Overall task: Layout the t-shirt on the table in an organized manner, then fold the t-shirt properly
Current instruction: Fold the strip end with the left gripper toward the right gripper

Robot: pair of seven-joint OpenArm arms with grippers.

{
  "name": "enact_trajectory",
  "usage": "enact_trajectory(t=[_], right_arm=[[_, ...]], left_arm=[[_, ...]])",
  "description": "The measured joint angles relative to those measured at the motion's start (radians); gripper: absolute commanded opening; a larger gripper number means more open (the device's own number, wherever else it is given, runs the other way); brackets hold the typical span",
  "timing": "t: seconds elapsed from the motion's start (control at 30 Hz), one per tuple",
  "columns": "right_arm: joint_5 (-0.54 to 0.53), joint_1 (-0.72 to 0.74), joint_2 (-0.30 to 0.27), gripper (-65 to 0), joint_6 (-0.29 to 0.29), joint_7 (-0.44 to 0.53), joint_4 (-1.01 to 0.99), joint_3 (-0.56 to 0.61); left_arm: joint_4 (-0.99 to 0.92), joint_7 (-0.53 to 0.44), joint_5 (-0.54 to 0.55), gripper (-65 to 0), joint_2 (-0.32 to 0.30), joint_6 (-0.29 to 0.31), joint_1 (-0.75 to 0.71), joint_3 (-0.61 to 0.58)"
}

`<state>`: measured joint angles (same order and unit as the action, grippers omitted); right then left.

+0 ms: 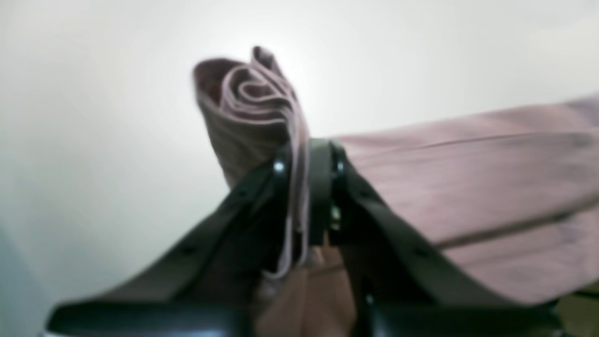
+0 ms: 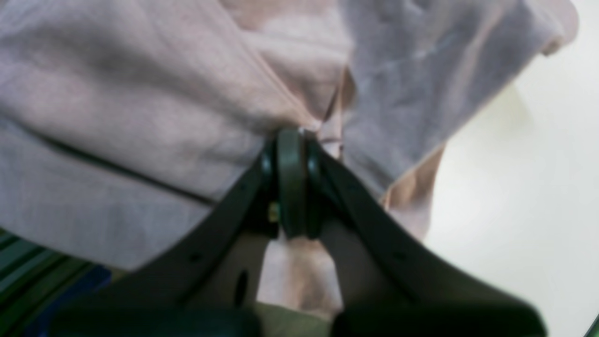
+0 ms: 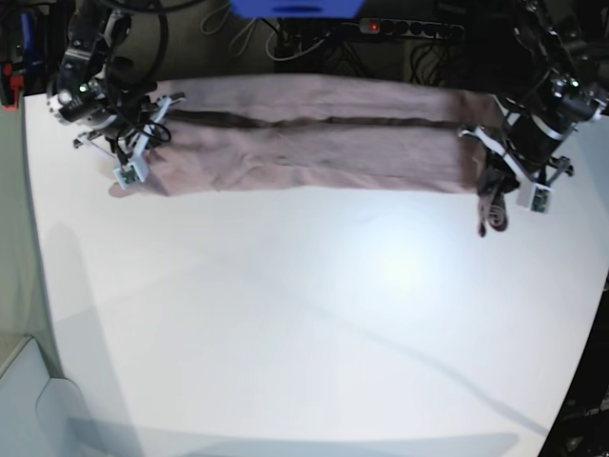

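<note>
The mauve t-shirt [image 3: 324, 133] lies as a long folded band across the far part of the white table [image 3: 314, 314], stretched between my two grippers. My left gripper [image 3: 495, 195] is shut on the band's right end; in the left wrist view [image 1: 306, 187] a rolled bunch of cloth [image 1: 252, 107] sticks out past the fingertips. My right gripper [image 3: 133, 171] is shut on the band's left end; in the right wrist view [image 2: 292, 182] the cloth [image 2: 140, 103] spreads above the closed fingertips.
Cables and a power strip [image 3: 409, 29] lie beyond the table's far edge. A blue object [image 3: 295, 8] sits at the top centre. The table's left edge [image 3: 33, 238] and right edge [image 3: 595, 314] bound the surface.
</note>
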<state>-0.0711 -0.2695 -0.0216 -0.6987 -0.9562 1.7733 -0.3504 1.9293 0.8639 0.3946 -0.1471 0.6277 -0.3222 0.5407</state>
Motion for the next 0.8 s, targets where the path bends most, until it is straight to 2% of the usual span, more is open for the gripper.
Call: enact_trajectory(t=[0.27, 0.4, 0.6, 0.7, 0.8], right_arm=[[-0.001, 0.006, 0.0, -65.0, 0.0, -0.008, 0.0, 0.0], [0.0, 0.011, 0.0, -65.0, 0.0, -0.011, -0.001, 0.0], [0.0, 0.011, 0.002, -65.0, 0.0, -0.011, -0.001, 0.0], [0.0, 0.011, 0.002, -65.0, 0.0, -0.011, -0.001, 0.0], [0.0, 0.011, 0.002, -65.0, 0.0, -0.011, -0.001, 0.0]], left_arm=[[0.026, 0.003, -0.019, -65.0, 0.01, -0.008, -0.043, -0.258], [0.027, 0.008, -0.146, -65.0, 0.018, -0.024, -0.051, -0.378], [0.026, 0.007, -0.264, -65.0, 0.074, -0.2, -0.03, -0.525], [0.027, -0.003, -0.293, -65.0, 0.08, -0.294, -0.006, -0.614], [0.027, 0.0, -0.301, -65.0, 0.081, -0.361, 0.006, -0.695]])
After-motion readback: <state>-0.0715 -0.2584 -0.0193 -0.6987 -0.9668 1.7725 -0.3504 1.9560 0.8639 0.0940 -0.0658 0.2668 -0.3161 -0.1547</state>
